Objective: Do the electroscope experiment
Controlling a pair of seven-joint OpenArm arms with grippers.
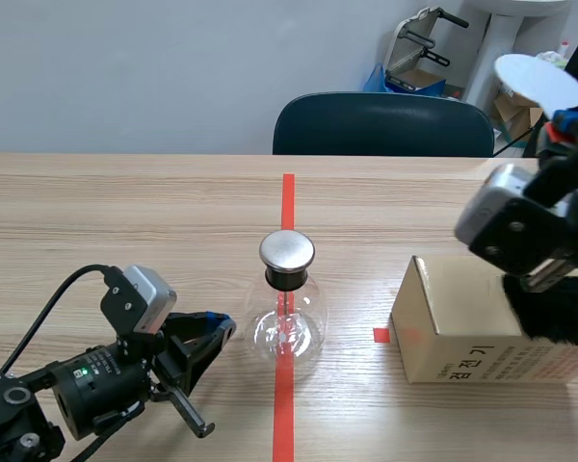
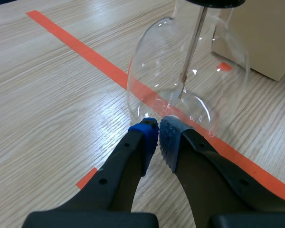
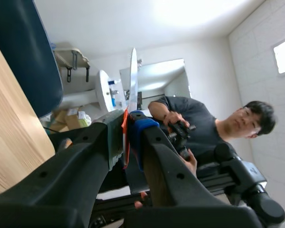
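Underneath everything, a pale wooden table (image 1: 125, 221), with a dark blue chair (image 1: 380, 125) pushed in at the far side. Beyond the right arm's fingers in the right wrist view, a person (image 3: 199, 128) in a dark shirt. At the table's right, a tan cardboard box (image 1: 462, 332), with a black fuzzy mass (image 1: 554, 313) at its right end, under the raised right arm. Near the middle, upright on the red tape line, the electroscope (image 1: 287, 327): a clear round glass flask with a black neck, a round metal cap (image 1: 287, 251) and a thin rod (image 2: 192, 52) hanging inside. Low at the left, the left gripper (image 2: 157, 137), closed with its blue pads almost together and nothing between them, tips just beside the foot of the flask. High at the right, the right gripper (image 3: 127, 126), clamped on a thin white disc (image 1: 539, 80) standing on edge between the pads, well apart from the electroscope.
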